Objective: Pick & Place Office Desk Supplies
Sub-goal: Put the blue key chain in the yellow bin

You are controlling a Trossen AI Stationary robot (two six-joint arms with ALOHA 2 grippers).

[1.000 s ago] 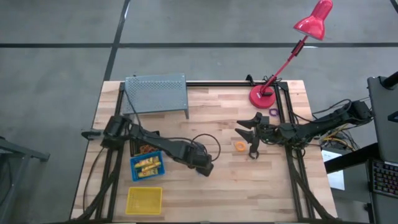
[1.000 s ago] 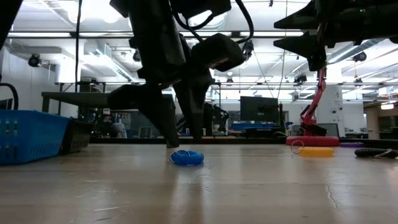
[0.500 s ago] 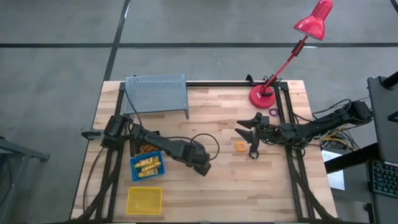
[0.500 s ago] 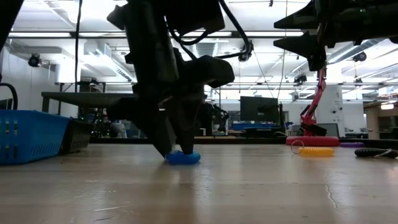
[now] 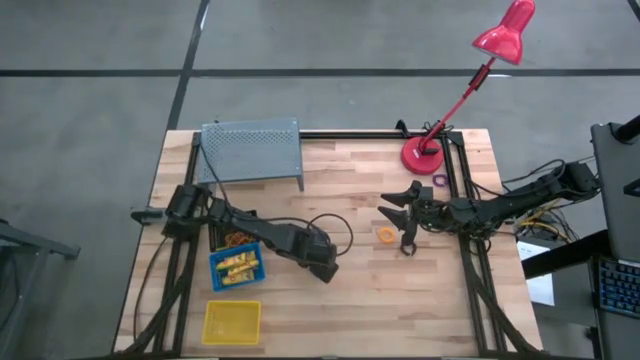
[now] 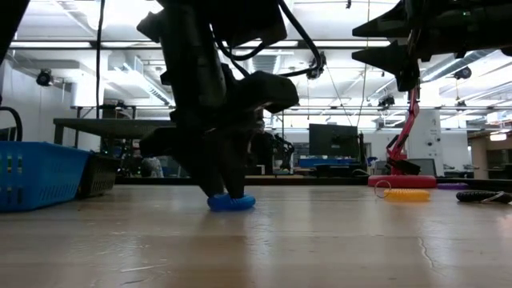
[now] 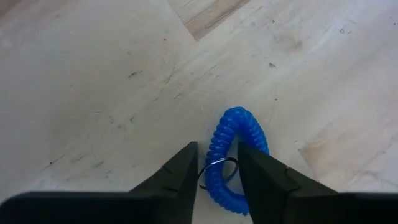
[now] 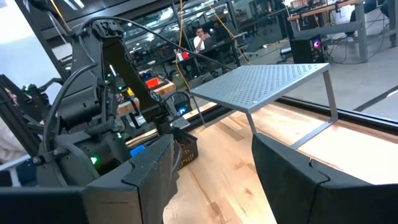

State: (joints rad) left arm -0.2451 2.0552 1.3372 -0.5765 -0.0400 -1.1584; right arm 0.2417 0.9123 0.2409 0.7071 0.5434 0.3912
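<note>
Left gripper (image 7: 217, 171) down on the worktop (image 7: 93, 74), fingers narrowed around one side of the blue coil ring (image 7: 239, 134) lying flat between them. Well beyond, right gripper (image 5: 405, 222) raised and spread wide, empty, just beside an orange ring (image 5: 386, 235).

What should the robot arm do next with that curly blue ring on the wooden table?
Probably finish closing, then lift. The left gripper is down at the wooden table, its fingers straddling one side of the blue coiled plastic ring, which lies flat on the wood. The fingers look only partly closed, so squeezing firmly first seems wise. The right gripper waits open above the orange ring.
</note>
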